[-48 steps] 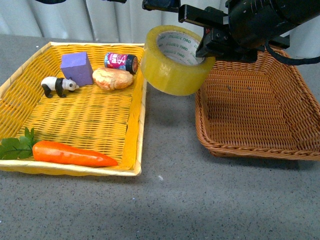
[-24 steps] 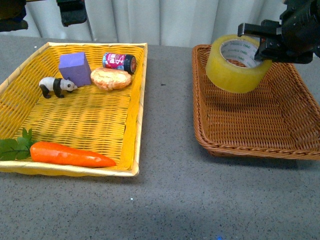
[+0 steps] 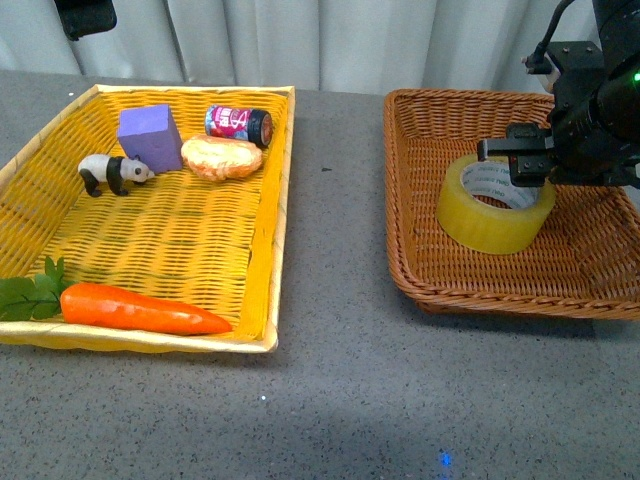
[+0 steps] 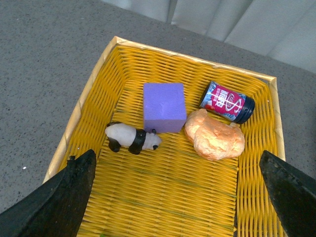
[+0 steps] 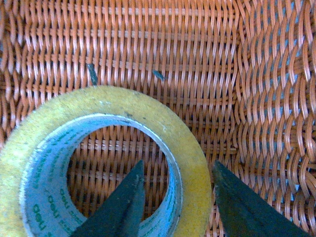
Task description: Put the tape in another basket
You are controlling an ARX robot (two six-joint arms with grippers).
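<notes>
A grey table (image 3: 340, 400) carries two containers well apart, with a bare strip of tabletop between them. The larger is the bright yellow woven rectangular basket (image 3: 278, 230) on the left. It holds an orange carrot (image 3: 140, 308) with green leaves (image 3: 30, 292) lying along its near wall. Toward its far end sit a purple block (image 3: 150, 135), a golden bread roll (image 3: 222, 157) and a red-and-white can with a dark end (image 3: 238, 123) lying on its side. A small black-and-white panda figure (image 3: 112, 172) is just beside the block. The dark brown woven wicker basket (image 3: 400, 250) on the right holds one thing only: the wide roll of translucent yellow packing tape (image 3: 490, 228). The roll rests on the basket's floor, left of its middle and clear of the walls. It lies flat on one face with its hole opening upward, so its axis stands near upright (being round, it has no long side to point anywhere). Its white core with green print faces up at the right wrist camera. The right gripper (image 5: 177, 170) straddles the roll's wall, one finger down in the hole and one outside. The fingers are spread, with a gap showing between the inner finger and the core. The left gripper (image 4: 176, 158) hangs above the yellow basket's far end with its fingers wide apart, holding nothing.
</notes>
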